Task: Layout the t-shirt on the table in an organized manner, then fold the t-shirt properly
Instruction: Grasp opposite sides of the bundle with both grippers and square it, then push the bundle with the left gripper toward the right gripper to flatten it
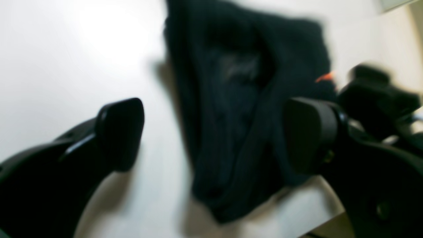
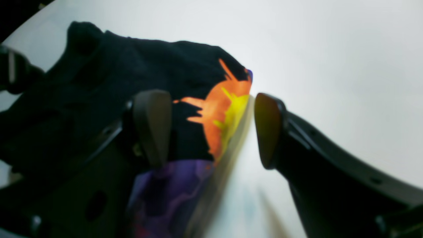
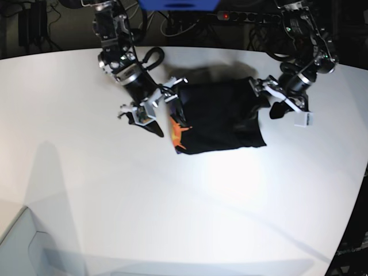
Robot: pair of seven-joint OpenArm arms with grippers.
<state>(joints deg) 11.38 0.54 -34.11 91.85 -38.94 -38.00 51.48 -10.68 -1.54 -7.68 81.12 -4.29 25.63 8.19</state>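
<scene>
The black t-shirt (image 3: 221, 118) lies bunched in a rough rectangle on the white table (image 3: 172, 190), its orange graphic (image 3: 177, 133) at the near left corner. In the left wrist view my left gripper (image 1: 214, 134) hangs with jaws wide open just above the shirt's (image 1: 238, 109) dark folds, holding nothing; in the base view it is at the shirt's right edge (image 3: 269, 99). In the right wrist view my right gripper (image 2: 211, 129) is open, and the shirt's orange, yellow and purple print (image 2: 221, 109) lies between its fingers. In the base view that gripper (image 3: 161, 104) is at the shirt's left edge.
Cables and dark equipment (image 3: 241, 23) crowd the space behind the table's far edge, with a blue object (image 3: 178, 4) at the top. The table's curved edge (image 3: 359, 190) runs down the right side. A pale grey surface (image 3: 20, 253) fills the lower left corner.
</scene>
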